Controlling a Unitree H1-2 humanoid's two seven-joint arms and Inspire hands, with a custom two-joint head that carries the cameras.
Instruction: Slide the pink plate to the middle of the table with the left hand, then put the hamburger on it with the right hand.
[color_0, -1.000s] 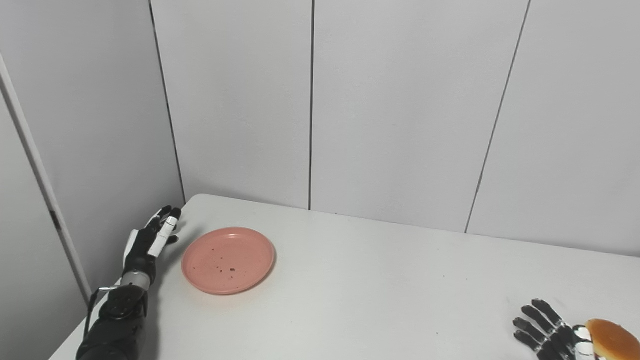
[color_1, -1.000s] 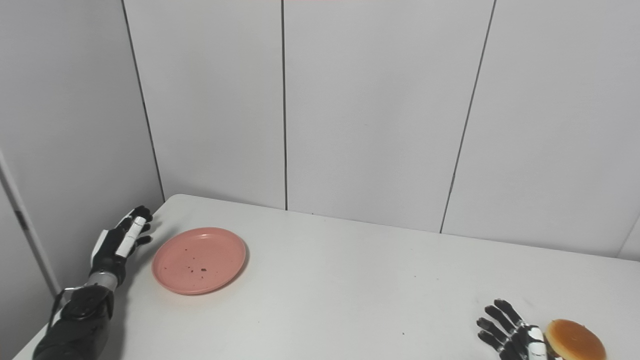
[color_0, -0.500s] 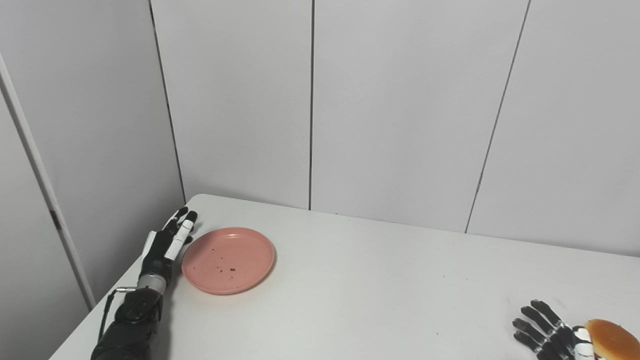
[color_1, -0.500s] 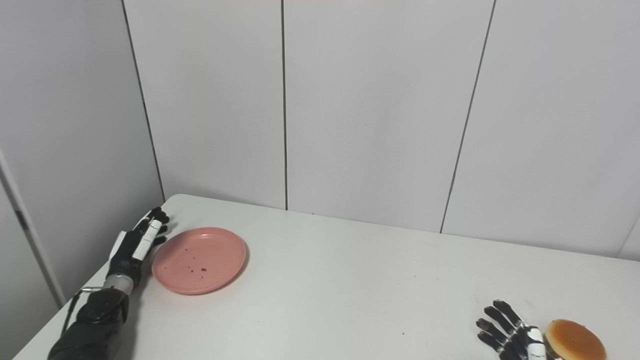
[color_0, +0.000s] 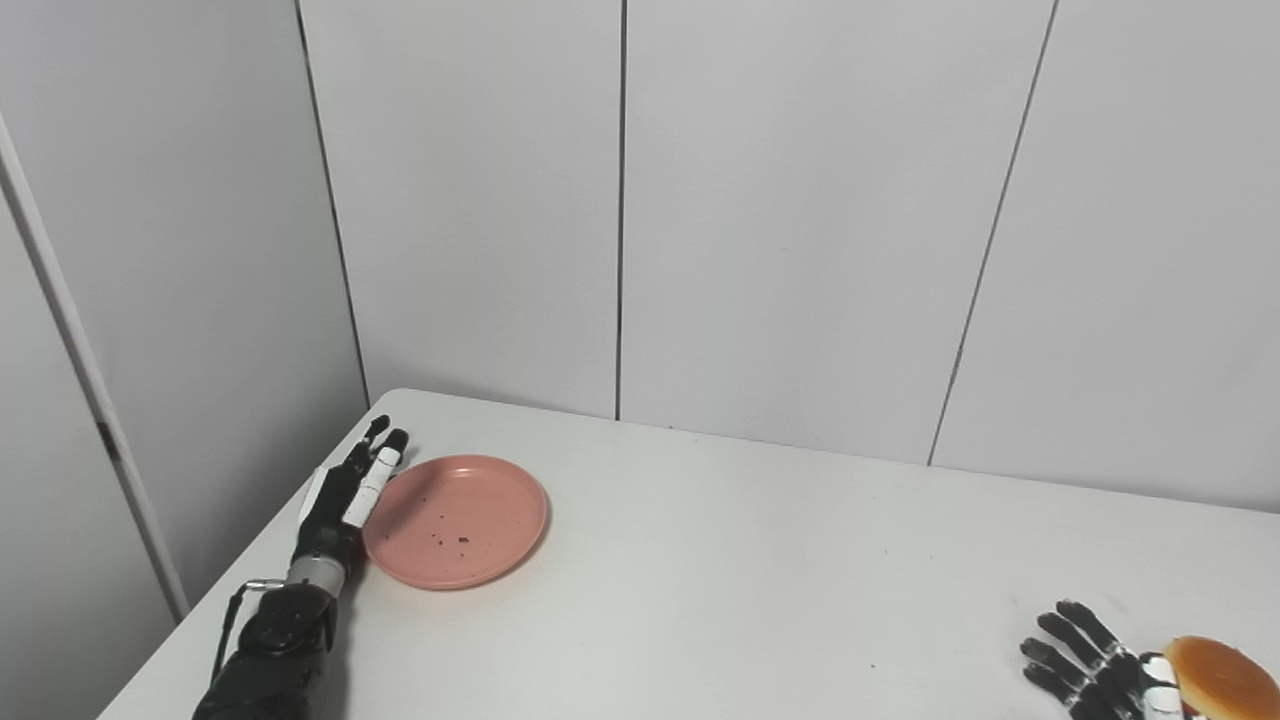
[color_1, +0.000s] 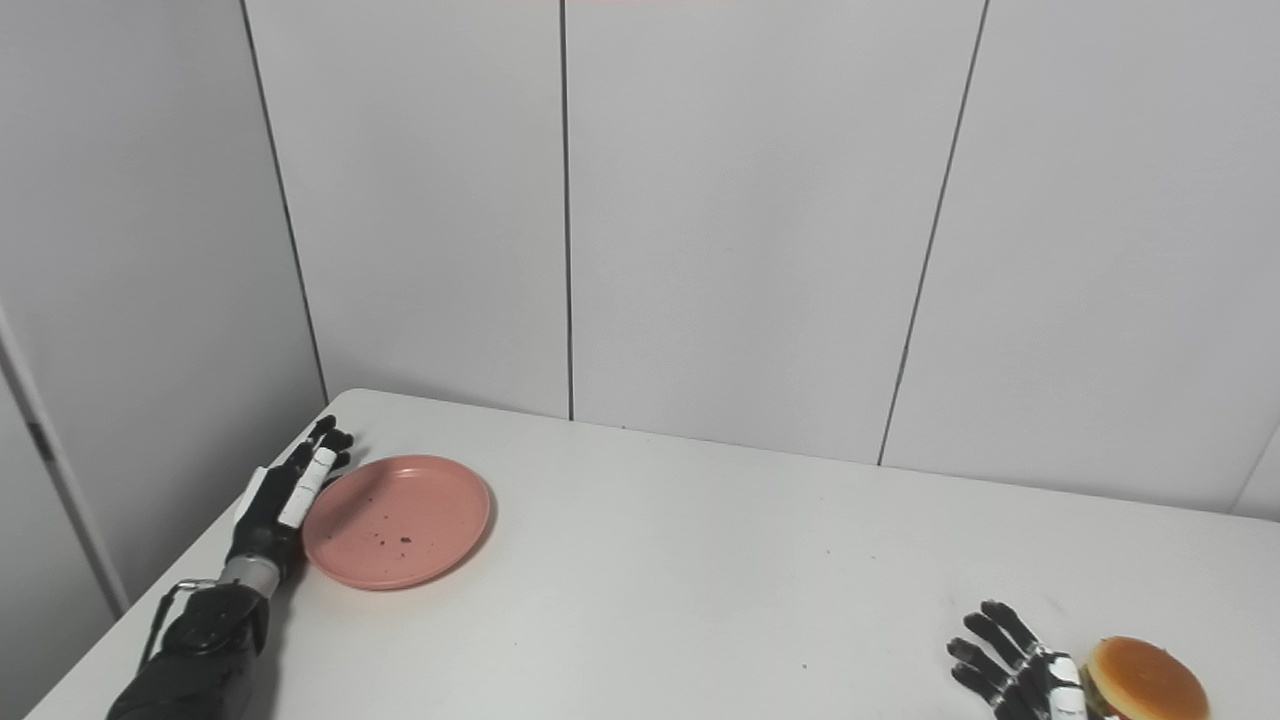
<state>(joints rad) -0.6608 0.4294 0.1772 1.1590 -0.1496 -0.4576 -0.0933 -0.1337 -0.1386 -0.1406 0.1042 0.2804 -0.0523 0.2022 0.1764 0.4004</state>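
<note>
The pink plate (color_0: 456, 520) lies flat near the table's far left corner, with a few dark crumbs on it. My left hand (color_0: 346, 496) is open, fingers straight and pointing away, its side right against the plate's left rim. At the bottom right the hamburger (color_1: 1143, 678), with its brown bun top, rests on the table. My right hand (color_1: 1012, 670) lies open just left of the hamburger, fingers spread, partly cut off by the frame's lower edge.
The white table (color_0: 760, 580) stands in a corner of grey panelled walls. Its left edge runs just beside my left forearm (color_0: 275, 650).
My left hand has moved right from the table's left edge until it reaches the plate's rim. The plate and the right hand have barely shifted.
</note>
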